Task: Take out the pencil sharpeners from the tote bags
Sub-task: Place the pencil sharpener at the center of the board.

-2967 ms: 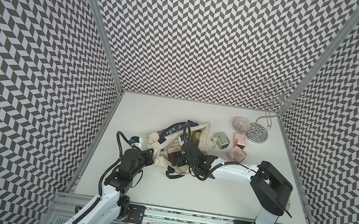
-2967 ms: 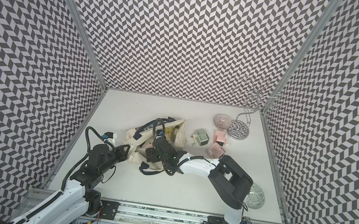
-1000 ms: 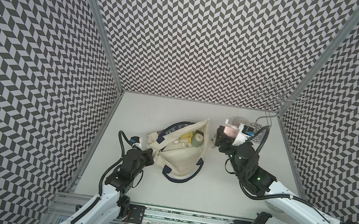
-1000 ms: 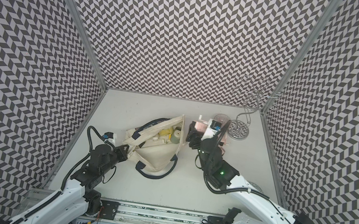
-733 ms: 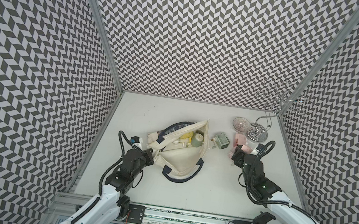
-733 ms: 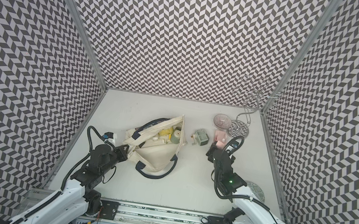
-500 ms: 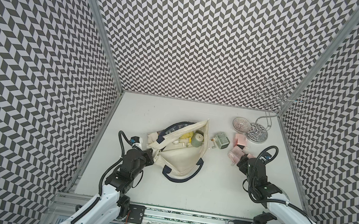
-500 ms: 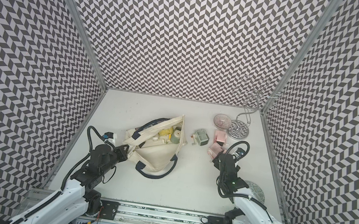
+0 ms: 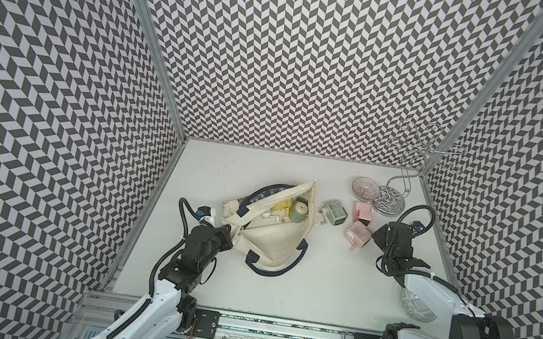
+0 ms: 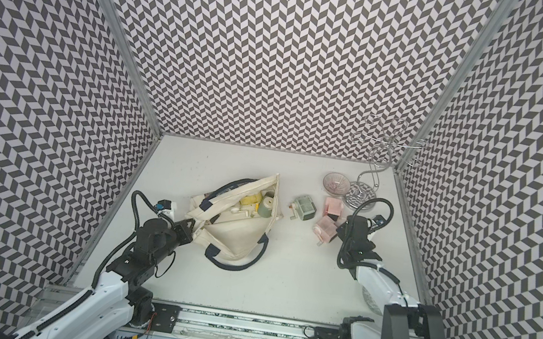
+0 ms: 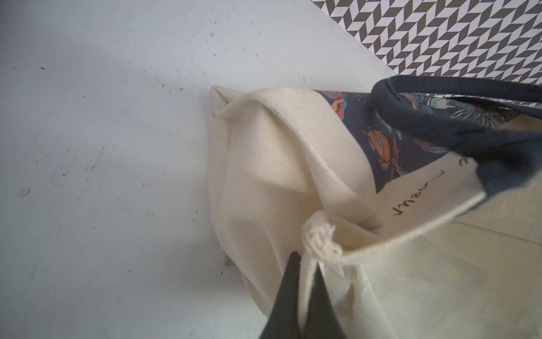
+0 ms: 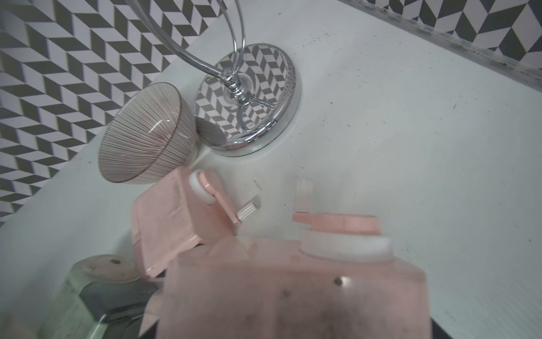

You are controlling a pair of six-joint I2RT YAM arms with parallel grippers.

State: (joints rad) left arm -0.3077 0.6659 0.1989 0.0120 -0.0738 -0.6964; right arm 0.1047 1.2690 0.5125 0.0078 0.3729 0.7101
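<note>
Left pincer [image 11: 306,261] is pinched shut on a bunched corner of the tote [image 9: 269,246] at mid-table. The cream canvas is soft and slumps, so pull it taut to hold the mouth open. A yellow sharpener [image 9: 281,206] shows inside. Over on the right, the right pincer [image 9: 376,234] has its jaws spread wide around the near pink sharpener [image 9: 358,237], apparently gripping it, just beside the far pink sharpener [image 9: 363,212]. It's boxy, smooth, hard plastic, and the crank has a ribbed white knob. Seat it flat, release fully, lift straight up — and stay clear of the ribbed glass bowl [image 12: 146,138].
</note>
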